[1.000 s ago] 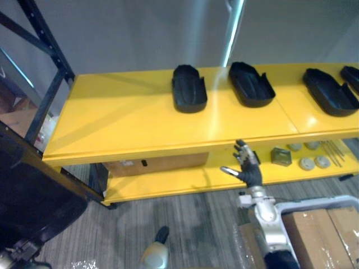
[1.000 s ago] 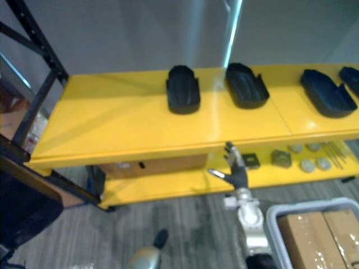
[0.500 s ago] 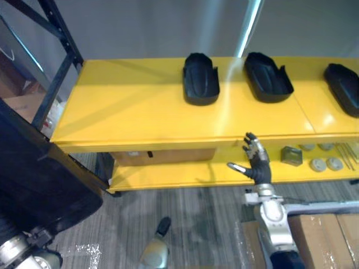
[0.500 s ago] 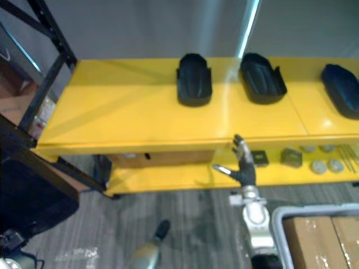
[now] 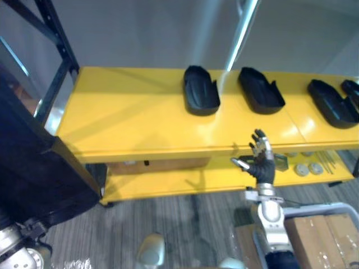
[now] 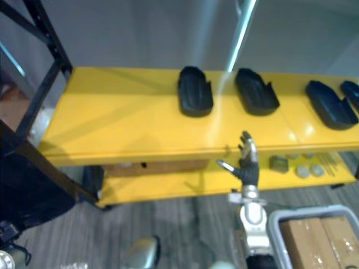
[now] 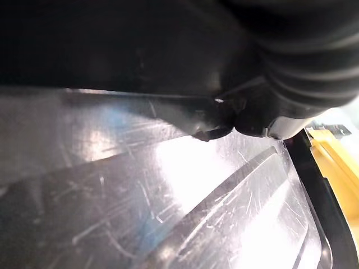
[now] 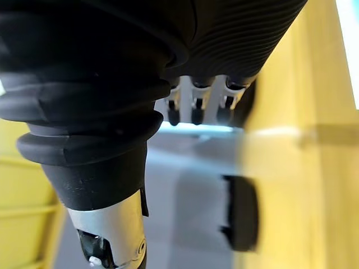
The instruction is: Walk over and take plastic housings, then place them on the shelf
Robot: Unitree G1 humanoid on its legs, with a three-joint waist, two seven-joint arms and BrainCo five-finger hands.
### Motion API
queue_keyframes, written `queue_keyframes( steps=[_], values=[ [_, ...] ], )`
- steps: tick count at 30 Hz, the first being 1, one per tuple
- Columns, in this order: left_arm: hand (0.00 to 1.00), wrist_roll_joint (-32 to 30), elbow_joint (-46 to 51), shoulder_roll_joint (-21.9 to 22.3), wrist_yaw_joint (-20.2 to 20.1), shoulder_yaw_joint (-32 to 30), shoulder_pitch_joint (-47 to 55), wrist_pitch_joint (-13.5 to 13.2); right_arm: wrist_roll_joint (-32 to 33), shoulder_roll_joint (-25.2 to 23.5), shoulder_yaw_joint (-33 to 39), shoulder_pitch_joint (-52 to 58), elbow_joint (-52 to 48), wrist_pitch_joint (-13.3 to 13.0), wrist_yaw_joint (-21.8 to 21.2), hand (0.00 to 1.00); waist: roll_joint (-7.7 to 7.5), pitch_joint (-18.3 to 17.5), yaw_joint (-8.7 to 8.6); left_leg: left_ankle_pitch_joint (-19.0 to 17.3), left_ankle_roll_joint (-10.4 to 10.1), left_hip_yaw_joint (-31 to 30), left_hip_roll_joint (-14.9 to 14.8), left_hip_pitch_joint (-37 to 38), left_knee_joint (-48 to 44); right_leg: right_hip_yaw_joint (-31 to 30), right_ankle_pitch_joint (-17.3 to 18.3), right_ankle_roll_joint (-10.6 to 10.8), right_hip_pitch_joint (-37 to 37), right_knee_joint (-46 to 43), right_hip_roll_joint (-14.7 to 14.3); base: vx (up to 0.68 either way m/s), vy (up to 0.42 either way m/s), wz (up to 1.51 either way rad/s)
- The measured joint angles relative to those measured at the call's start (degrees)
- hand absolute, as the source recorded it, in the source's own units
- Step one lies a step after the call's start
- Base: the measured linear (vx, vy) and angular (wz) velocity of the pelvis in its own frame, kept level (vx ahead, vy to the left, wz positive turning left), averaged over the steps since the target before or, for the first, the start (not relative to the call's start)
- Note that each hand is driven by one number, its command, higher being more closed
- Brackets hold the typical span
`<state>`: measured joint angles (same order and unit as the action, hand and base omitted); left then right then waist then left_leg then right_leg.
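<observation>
Housings (image 5: 201, 98) on shelf (image 5: 129, 120), right hand (image 5: 261, 163) spread

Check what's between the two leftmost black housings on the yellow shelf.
Nothing: bare yellow shelf between leftmost black plastic housing and next housing, left eye view.

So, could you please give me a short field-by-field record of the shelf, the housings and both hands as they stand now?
shelf: yellow shelf, two levels
top level: four black plastic housings in a row on its right half, the last cut by the view's edge
lower level: brown box at left, small grey parts at right
right hand: open, empty, raised before the shelf's front edge
left hand: closed, holding a large black housing
floor, right: grey bin holding cardboard boxes
</observation>
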<state>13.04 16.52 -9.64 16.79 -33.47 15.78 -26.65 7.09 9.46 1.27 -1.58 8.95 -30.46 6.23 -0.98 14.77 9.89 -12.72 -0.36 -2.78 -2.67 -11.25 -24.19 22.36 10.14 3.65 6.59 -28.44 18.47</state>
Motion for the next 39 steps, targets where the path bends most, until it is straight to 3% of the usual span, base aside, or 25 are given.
queue_keyframes(
  steps=[1, 5, 7, 8, 9, 10, 12, 14, 18, 21, 27, 28, 32, 39],
  values=[
    [1.00, -0.1, -0.7, 0.0, 0.5, 0.4, -0.7, 1.3, 0.1, 0.2, 0.9, -0.2, -0.5, 0.0, -0.3, 0.00, 0.28, 0.2, -0.19, 0.7, 0.1, -1.3, 0.3, -0.9, 0.9, -2.4, -0.4, 0.3, 2.0, 5.2, -1.2, 0.05, 0.039, 0.16],
    [1.00, -0.1, -2.0, 0.4, 0.6, 2.8, -1.2, 1.8, 0.0, 0.1, 1.8, 2.7, -4.0, 0.1, 0.0, 0.00, 0.77, 0.4, -1.54, 1.6, -0.7, -6.3, 1.4, 0.4, 3.2, -9.2, -2.0, 2.1, 1.0, 13.2, -3.2, 0.12, -0.075, 0.77],
    [1.00, -0.4, -2.0, 1.3, 0.6, 3.1, -0.9, 1.7, -0.2, 0.1, 1.8, 3.6, -5.7, 0.1, 0.3, 0.00, 0.03, 0.0, -1.36, 1.8, -2.1, -8.2, 2.0, 2.6, 4.8, -9.7, -2.2, 1.8, -2.2, 15.5, -4.1, 0.21, -0.260, 0.76],
    [1.00, -0.3, -2.0, 1.3, 0.7, 3.0, -0.2, 1.4, -1.2, 0.1, 1.8, 3.3, -6.4, 0.0, 0.9, 0.00, -1.02, -0.7, -1.28, 1.7, -3.6, -9.4, 2.7, 3.0, 5.2, -10.3, -5.5, 1.5, -4.1, 18.0, -5.2, 0.23, -0.370, 0.84],
    [1.00, -0.4, -2.0, 3.0, 0.5, 3.3, 0.2, 1.4, -1.2, 1.1, 2.3, 2.8, -6.1, 0.1, 2.0, 0.00, -0.44, -1.2, -1.45, 1.5, -4.8, -10.2, 1.5, 3.4, 5.8, -9.1, -7.6, 5.0, -5.5, 18.1, -6.1, 0.22, -0.363, 0.73],
    [1.00, -0.4, -1.7, 4.1, 0.4, 3.4, 1.0, 1.3, -1.3, 1.8, 2.3, 2.6, -6.0, 0.2, 2.8, 0.00, 0.38, -1.8, -1.30, 1.6, -5.1, -9.7, 0.5, 3.2, 6.2, -8.4, -7.5, 4.6, -5.6, 18.6, -7.1, 0.19, -0.298, 0.52],
    [1.00, -0.4, -0.6, 7.3, 0.2, 3.4, 4.1, 0.9, -2.5, 3.1, 4.0, 2.0, -6.0, 0.5, 5.4, 0.00, 2.98, -3.5, -1.40, 4.5, -7.6, -6.2, -2.8, 3.8, 11.0, -6.4, -7.3, 3.7, -5.8, 20.4, -9.2, 0.19, -0.228, 0.32],
    [1.00, -0.3, 1.3, 8.7, 0.3, 3.6, 4.8, 0.5, -2.2, 3.4, 6.3, 1.7, -5.7, 0.6, 7.0, 0.00, 3.66, -3.9, -1.34, 6.7, -8.2, -4.2, -3.8, 6.2, 15.9, -6.3, -7.0, 3.3, -6.5, 21.2, -9.8, 0.19, -0.172, 0.15],
    [1.00, -0.4, 4.5, 8.9, 0.3, 7.2, 5.0, -1.0, -2.2, 1.9, 11.4, 5.8, -5.7, 0.7, 9.5, 0.00, 3.26, -4.2, -3.26, 7.5, -7.9, -0.5, -3.8, 9.2, 18.1, -3.9, -7.0, 3.1, -10.8, 23.0, -9.4, 0.14, -0.030, 0.23],
    [1.00, -0.5, 5.4, 8.6, -0.3, 7.9, 4.1, -0.8, -3.5, -3.5, 13.4, 13.0, -5.9, -0.7, 13.2, 0.00, 1.34, -5.3, -5.29, 8.7, -6.9, 0.2, -2.1, 9.9, 19.8, -1.7, -6.9, 3.2, -12.0, 23.1, -7.7, 0.09, 0.059, 0.34],
    [1.00, -0.5, 6.1, 7.8, -0.3, 7.9, 4.2, -0.1, -6.7, -6.9, 13.3, 14.6, -6.6, -4.5, 20.9, 0.00, 0.56, -6.1, -6.05, 10.3, -6.8, 2.4, -1.1, 11.7, 22.7, -0.5, -7.0, 3.2, -13.0, 23.1, -6.3, -0.02, 0.036, 0.07],
    [1.00, -0.3, 6.1, 7.8, -1.4, 7.9, 5.0, -0.1, -10.1, -7.1, 13.2, 14.2, -6.9, -4.7, 24.6, 0.00, 0.71, -7.1, -6.13, 12.1, -6.3, 6.2, -1.5, 12.5, 26.1, -0.5, -7.0, 3.3, -13.0, 24.4, -6.2, -0.23, -0.018, -0.12],
    [1.00, -0.3, 6.2, 7.8, -1.6, 7.8, 5.1, -0.1, -10.8, -7.2, 12.5, 14.2, -6.9, -4.7, 25.2, 0.00, 0.86, -8.9, -7.45, 13.1, -5.5, 10.3, -2.2, 12.4, 27.1, -0.4, -7.3, 3.7, -12.7, 24.5, -6.0, -0.09, -0.006, 0.01],
    [1.00, -0.4, 6.2, 7.8, -1.5, 7.8, 3.9, 0.0, -12.3, -7.1, 12.2, 13.6, -6.9, -4.6, 27.7, 0.00, 0.81, -9.4, -7.79, 14.6, -5.6, 11.3, -2.0, 13.3, 28.8, -0.7, -7.5, 4.0, -12.5, 24.8, -6.2, -0.01, 0.001, -0.04]
  ],
)
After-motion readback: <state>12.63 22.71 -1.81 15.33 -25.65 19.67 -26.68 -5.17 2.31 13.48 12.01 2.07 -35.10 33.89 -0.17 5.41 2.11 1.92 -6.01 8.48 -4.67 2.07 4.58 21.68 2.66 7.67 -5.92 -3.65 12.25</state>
